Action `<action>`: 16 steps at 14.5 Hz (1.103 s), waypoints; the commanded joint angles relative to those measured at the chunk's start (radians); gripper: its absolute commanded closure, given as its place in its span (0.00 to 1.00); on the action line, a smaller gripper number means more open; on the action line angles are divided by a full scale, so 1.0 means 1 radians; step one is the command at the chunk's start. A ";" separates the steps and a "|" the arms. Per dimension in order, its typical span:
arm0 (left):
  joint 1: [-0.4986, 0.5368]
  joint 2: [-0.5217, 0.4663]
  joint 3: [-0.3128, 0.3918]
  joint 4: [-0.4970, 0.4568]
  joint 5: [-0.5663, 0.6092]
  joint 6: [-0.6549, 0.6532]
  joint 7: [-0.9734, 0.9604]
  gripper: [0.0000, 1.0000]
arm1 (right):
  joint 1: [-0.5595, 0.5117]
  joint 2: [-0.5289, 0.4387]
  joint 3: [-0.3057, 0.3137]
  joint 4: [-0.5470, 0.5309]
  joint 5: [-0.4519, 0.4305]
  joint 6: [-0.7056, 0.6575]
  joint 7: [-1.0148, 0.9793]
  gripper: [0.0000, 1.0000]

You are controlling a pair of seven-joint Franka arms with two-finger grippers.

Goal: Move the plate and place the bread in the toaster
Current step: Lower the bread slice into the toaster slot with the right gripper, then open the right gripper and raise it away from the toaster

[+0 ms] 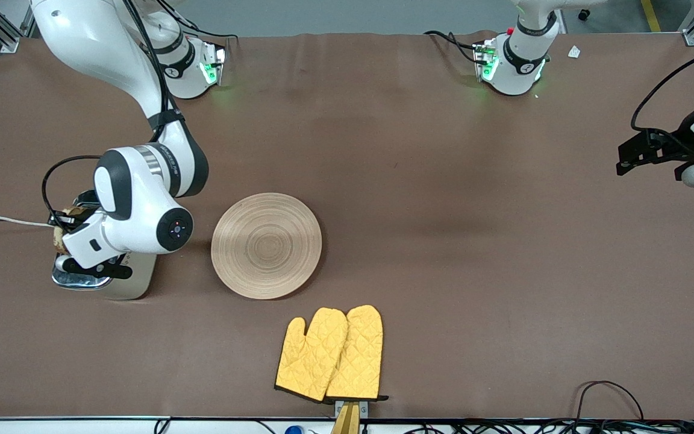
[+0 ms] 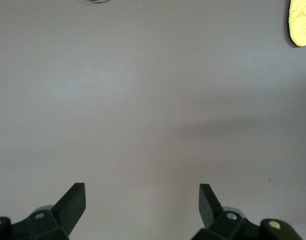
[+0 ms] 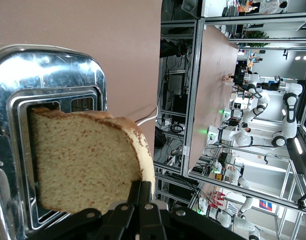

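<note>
The right gripper (image 3: 139, 207) is pinching the bread (image 3: 83, 160) by one edge, hanging it over the toaster (image 3: 53, 70) so it lines up with a slot; the plate (image 1: 266, 245) is sitting beside the toaster while the left gripper (image 2: 142, 202) is waiting wide open over bare table

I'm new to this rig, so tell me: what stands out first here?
The right pincer holds a brown squarish bread slice over the chrome-topped toaster at the right arm's end. The round light-wood plate lies bare mid-table, with yellow quilted oven mitts nearer the camera.
</note>
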 commanded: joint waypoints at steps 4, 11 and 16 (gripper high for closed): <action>0.002 -0.010 0.004 0.001 0.002 -0.008 0.006 0.00 | -0.013 0.018 0.011 -0.032 -0.019 0.039 0.034 1.00; 0.001 -0.010 0.005 0.001 0.004 -0.005 -0.003 0.00 | -0.004 0.067 0.013 -0.057 0.030 0.085 0.077 0.97; -0.001 -0.010 0.004 0.001 0.002 -0.005 -0.011 0.00 | 0.004 0.075 0.016 -0.022 0.181 0.109 0.100 0.15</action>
